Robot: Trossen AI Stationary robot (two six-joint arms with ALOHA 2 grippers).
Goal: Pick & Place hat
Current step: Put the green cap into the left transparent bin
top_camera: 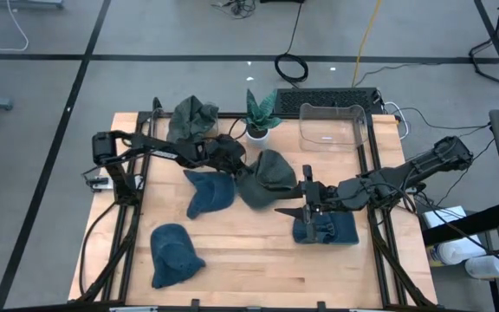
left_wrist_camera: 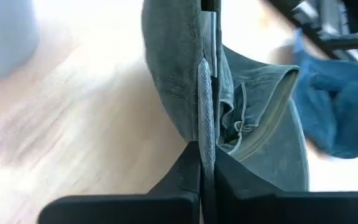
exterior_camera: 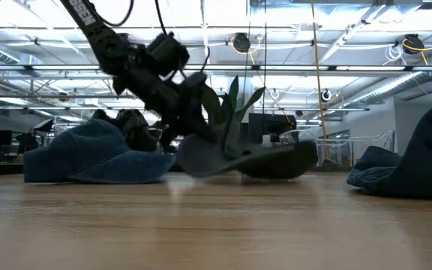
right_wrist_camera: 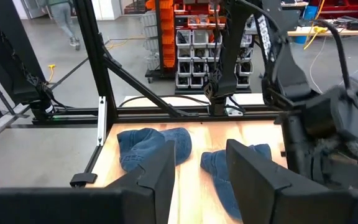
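Observation:
A grey-green hat (top_camera: 268, 176) is at the table's middle, with my left gripper (top_camera: 237, 167) shut on its left side. In the low view this hat (exterior_camera: 238, 159) slants down from the gripper (exterior_camera: 191, 112) toward the tabletop. My right gripper (right_wrist_camera: 201, 155) is open and empty, raised above a blue hat (top_camera: 326, 230) at the right. Two more blue hats (top_camera: 208, 192) (top_camera: 176, 254) lie flat on the wood. A second grey-green hat (top_camera: 191, 117) lies bunched at the far left. My left gripper pinches the grey-green hat's stitched edge (left_wrist_camera: 205, 118) between its two fingers, which come slanting down from the table's left side. The hat hangs tilted below the fingers. I cannot tell whether its low side (exterior_camera: 268, 171) rests on the table or is just clear of it.
A small potted plant (top_camera: 260, 113) and a clear plastic container (top_camera: 332, 126) stand at the far edge. Black frame rails (top_camera: 128, 217) run along both sides of the table. Bare wood lies at the near middle (top_camera: 258, 269).

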